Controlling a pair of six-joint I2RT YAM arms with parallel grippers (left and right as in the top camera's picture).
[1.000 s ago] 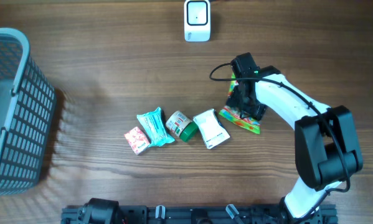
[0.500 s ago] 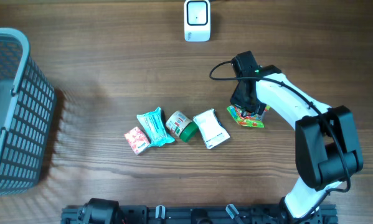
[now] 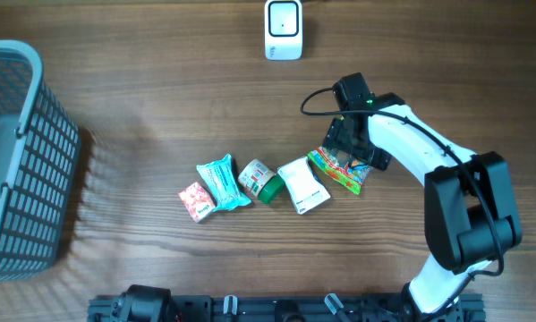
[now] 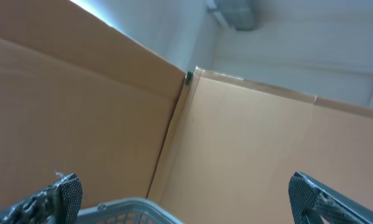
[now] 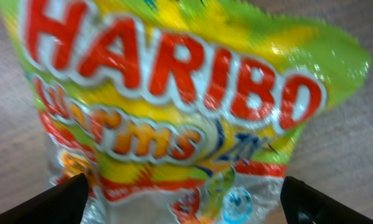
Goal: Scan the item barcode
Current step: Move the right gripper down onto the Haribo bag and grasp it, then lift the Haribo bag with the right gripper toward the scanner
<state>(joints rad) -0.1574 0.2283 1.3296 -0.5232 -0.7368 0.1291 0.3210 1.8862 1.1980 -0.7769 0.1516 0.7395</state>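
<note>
Got a bag of gummy worms (image 3: 344, 176) lying flat on the counter (image 3: 160, 89), just beside a white packet (image 3: 303, 185) and well apart from the scanner (image 3: 284, 29) up at the far edge. Seeing the right jaws spread wide open right over it, with a fingertip (image 5: 65, 199) off each lower corner of the bag in the wrist view, gripping nothing. Can't tell if the tips brush the wrapper. Also spotted a row running left from the white packet: small can with a green lid (image 3: 260, 181), teal packet (image 3: 221, 182), pink packet (image 3: 196, 201). Grey basket (image 3: 26, 152) parked at the far left. Seeing the left jaws wide open too, holding nothing, pointed up past the basket rim at cardboard walls (image 4: 267, 155).
</note>
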